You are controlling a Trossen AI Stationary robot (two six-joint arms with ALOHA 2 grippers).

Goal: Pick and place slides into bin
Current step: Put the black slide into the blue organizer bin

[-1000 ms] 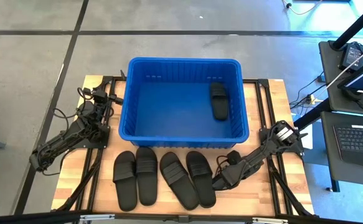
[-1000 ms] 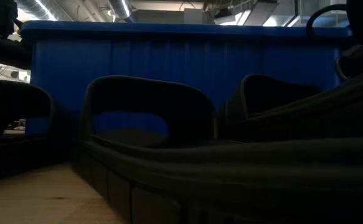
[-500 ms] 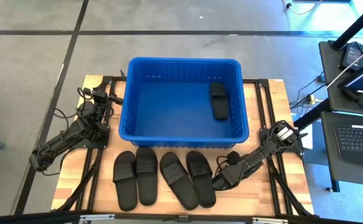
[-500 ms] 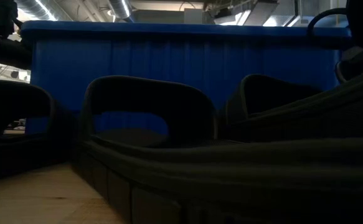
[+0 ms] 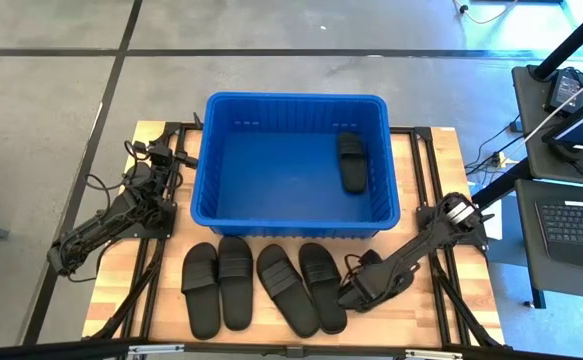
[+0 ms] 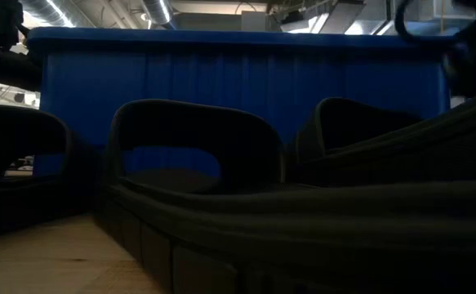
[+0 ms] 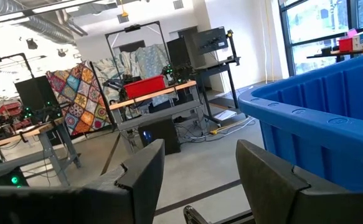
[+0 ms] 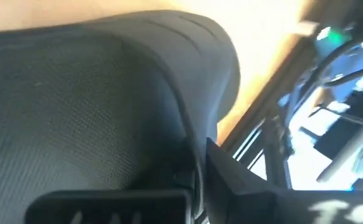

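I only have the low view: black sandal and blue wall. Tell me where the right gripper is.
Observer: The right gripper is low over the table, at the right edge of the rightmost slide in the row.
Operator: Count the slides.
Observer: Four lie side by side in front of the bin. A fifth slide lies inside it, near its right wall.
Operator: Report the left arm.
Observer: The left gripper is beside the bin's left wall, jaws open and empty.

Right tool [image 5: 346,296] low, left tool [image 5: 181,160] open.
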